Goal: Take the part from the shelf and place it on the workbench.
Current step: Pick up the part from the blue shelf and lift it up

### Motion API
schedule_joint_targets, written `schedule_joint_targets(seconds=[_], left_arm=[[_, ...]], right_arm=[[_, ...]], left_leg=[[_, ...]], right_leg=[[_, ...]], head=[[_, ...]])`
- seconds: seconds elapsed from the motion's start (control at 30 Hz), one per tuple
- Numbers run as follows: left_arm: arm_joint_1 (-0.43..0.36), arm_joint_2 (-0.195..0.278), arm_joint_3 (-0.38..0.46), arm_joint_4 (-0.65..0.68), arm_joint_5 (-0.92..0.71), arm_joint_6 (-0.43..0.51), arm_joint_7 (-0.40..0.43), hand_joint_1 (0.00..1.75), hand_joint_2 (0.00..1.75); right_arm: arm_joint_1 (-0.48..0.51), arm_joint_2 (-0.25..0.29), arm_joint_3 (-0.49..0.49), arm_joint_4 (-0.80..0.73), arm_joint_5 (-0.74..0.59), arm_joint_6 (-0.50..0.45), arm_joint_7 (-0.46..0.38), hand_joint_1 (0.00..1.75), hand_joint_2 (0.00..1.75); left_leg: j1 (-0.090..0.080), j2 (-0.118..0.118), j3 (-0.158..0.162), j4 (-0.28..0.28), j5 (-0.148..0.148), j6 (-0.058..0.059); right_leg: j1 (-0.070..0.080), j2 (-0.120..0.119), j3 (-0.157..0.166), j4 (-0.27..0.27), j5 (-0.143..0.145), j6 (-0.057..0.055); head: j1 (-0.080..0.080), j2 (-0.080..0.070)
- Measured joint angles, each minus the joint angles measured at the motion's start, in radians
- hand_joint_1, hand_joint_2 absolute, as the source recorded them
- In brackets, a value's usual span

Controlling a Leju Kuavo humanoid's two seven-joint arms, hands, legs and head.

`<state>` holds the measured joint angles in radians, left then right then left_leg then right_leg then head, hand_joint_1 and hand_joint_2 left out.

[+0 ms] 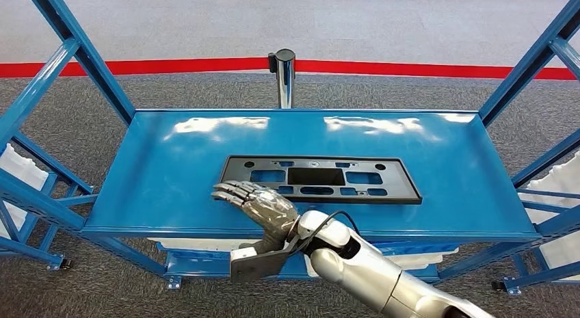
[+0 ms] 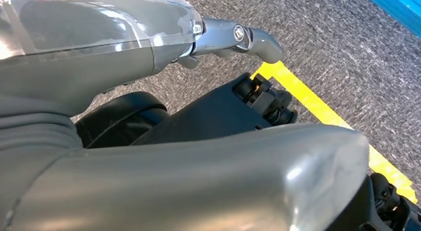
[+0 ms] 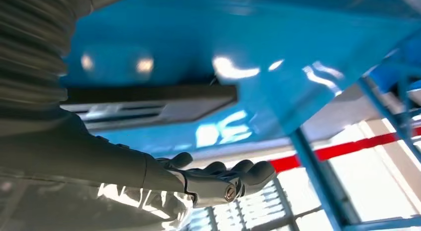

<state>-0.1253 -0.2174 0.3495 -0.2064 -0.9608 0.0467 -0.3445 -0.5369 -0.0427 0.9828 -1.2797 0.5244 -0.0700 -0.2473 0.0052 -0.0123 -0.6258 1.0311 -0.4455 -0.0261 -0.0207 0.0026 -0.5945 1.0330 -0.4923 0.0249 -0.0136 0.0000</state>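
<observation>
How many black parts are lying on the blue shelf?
1. The black part lies flat at the middle of the blue shelf, with the right hand at its near left corner. Lower levels are mostly hidden.

Head view: high on the body, facing forward and down onto the blue shelf (image 1: 171, 195), with the black part (image 1: 318, 179) near centre, the right robot hand (image 1: 256, 205) entering from 5 o'clock, and a red barrier belt (image 1: 171, 65) toward 12 o'clock.

Right wrist view: turned, very close behind the right robot hand (image 3: 218, 179), sharing the shelf (image 3: 308, 67), the part (image 3: 149, 99) and the red belt (image 3: 357, 146).

Left wrist view: close behind the left robot hand (image 2: 233, 37), aimed down at grey carpet (image 2: 347, 57) with yellow tape (image 2: 317, 107).
</observation>
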Motion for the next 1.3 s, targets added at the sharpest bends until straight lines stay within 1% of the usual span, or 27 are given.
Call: schedule_joint_targets(seconds=[0.1,0.23,0.37,0.5,0.63,0.8,0.93,1.07,1.3], left_arm=[[0.0,0.0,-0.002,0.0,-0.004,-0.004,0.0,0.0,0.0],[0.0,0.0,-0.006,0.0,-0.006,-0.005,0.0,0.0,0.0],[0.001,0.0,-0.008,0.0,-0.006,-0.005,0.0,0.0,0.0],[0.001,0.0,-0.008,0.0,-0.001,-0.004,0.0,0.0,0.0],[0.002,0.0,-0.008,0.0,0.006,-0.001,-0.003,0.0,0.0],[0.002,0.0,-0.008,0.0,0.015,0.006,-0.004,0.0,0.0],[0.004,0.001,-0.008,0.0,0.017,0.009,-0.003,0.0,0.0],[0.005,0.002,-0.008,0.0,0.017,0.011,-0.004,0.0,0.0],[0.005,0.002,-0.008,0.0,0.018,0.011,-0.006,0.0,0.0]], right_arm=[[-0.038,-0.021,-0.007,0.036,0.088,-0.064,0.016,0.0,1.75],[-0.074,-0.057,-0.015,0.061,0.183,-0.104,0.037,0.0,1.75],[-0.101,-0.094,-0.015,0.063,0.307,-0.122,0.07,0.0,1.75],[-0.115,-0.131,-0.014,0.064,0.382,-0.119,0.095,0.0,1.75],[-0.118,-0.181,-0.014,0.072,0.418,-0.115,0.101,0.0,1.75],[-0.105,-0.247,-0.015,0.091,0.428,-0.11,0.098,0.0,1.75],[-0.088,-0.286,-0.016,0.097,0.435,-0.101,0.097,0.0,1.75],[-0.081,-0.299,-0.021,0.098,0.454,-0.081,0.097,0.0,1.75],[-0.083,-0.295,-0.022,0.098,0.478,-0.069,0.099,0.0,1.75]], left_leg=[[0.0,0.0,0.0,0.0,0.0,0.0],[-0.001,0.0,0.0,0.0,0.0,0.0],[-0.002,0.0,0.0,0.0,0.0,0.0],[-0.002,0.0,0.0,0.0,0.0,0.0],[-0.003,0.0,0.0,0.0,0.0,0.0],[-0.003,0.0,0.001,0.0,-0.001,0.001],[-0.003,0.0,0.001,0.001,-0.001,0.001],[-0.003,0.0,0.003,0.0,-0.002,0.001],[-0.003,0.0,0.007,0.0,-0.002,0.002]], right_leg=[[0.0,0.0,0.0,0.0,0.0,0.0],[0.0,0.0,0.001,-0.001,0.0,0.0],[0.0,0.0,0.001,-0.001,0.0,0.0],[0.0,0.0,0.001,-0.001,0.0,0.0],[0.0,0.0,0.001,-0.001,0.0,0.0],[0.0,0.0,0.002,-0.002,0.0,0.0],[0.0,0.0,0.002,-0.002,0.0,0.0],[0.0,0.0,0.003,-0.002,0.0,0.0],[0.0,0.0,0.008,-0.002,0.0,0.001]], head=[[0.0,0.0],[0.0,0.0],[0.0,0.0],[0.0,0.0],[0.0,0.0],[0.001,0.0],[0.001,0.0],[0.0,0.0],[0.0,0.0]])
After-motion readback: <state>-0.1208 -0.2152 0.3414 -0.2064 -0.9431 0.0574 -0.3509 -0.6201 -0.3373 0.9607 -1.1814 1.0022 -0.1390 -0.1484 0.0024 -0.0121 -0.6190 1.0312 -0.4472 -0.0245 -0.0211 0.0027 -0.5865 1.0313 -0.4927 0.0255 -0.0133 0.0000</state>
